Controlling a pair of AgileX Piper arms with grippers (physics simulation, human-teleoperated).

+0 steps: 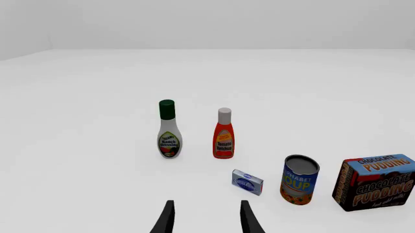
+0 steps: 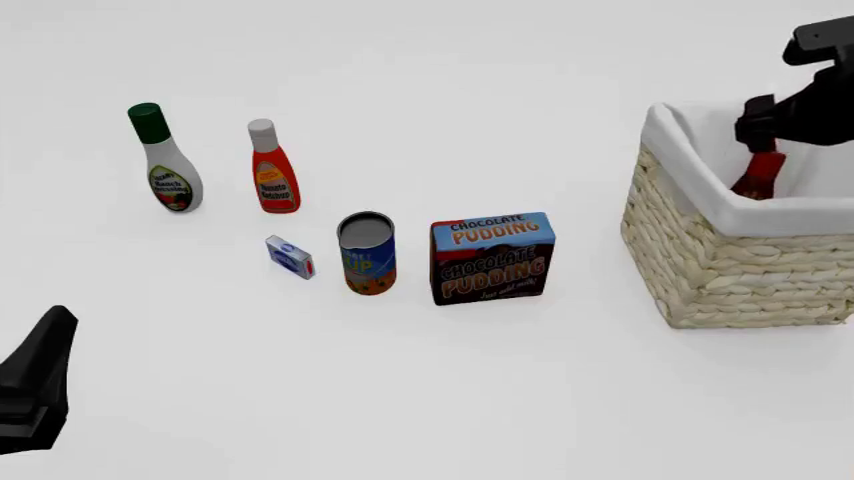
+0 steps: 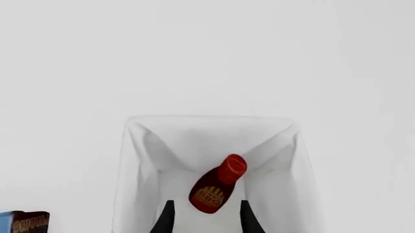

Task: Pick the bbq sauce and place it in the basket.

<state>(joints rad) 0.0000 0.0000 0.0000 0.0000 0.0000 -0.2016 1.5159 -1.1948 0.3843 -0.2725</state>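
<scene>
The bbq sauce (image 3: 218, 189), a dark brown-red bottle with a red cap, lies tilted inside the basket (image 3: 136, 145) against its white liner. In the front view the bottle (image 2: 757, 178) shows just over the basket's rim (image 2: 694, 190), directly below my right gripper (image 2: 761, 140). In the right wrist view the right gripper (image 3: 207, 217) is open, its fingers wider than the bottle and apart from it. My left gripper (image 1: 207, 219) is open and holds nothing, low at the near left (image 2: 54, 335).
On the table stand a white ranch bottle with a green cap (image 2: 167, 160), an orange-red ketchup bottle with a white cap (image 2: 274, 170), a small blue box (image 2: 290, 257), a soup can (image 2: 367, 252) and a chocolate pudding box (image 2: 491, 257).
</scene>
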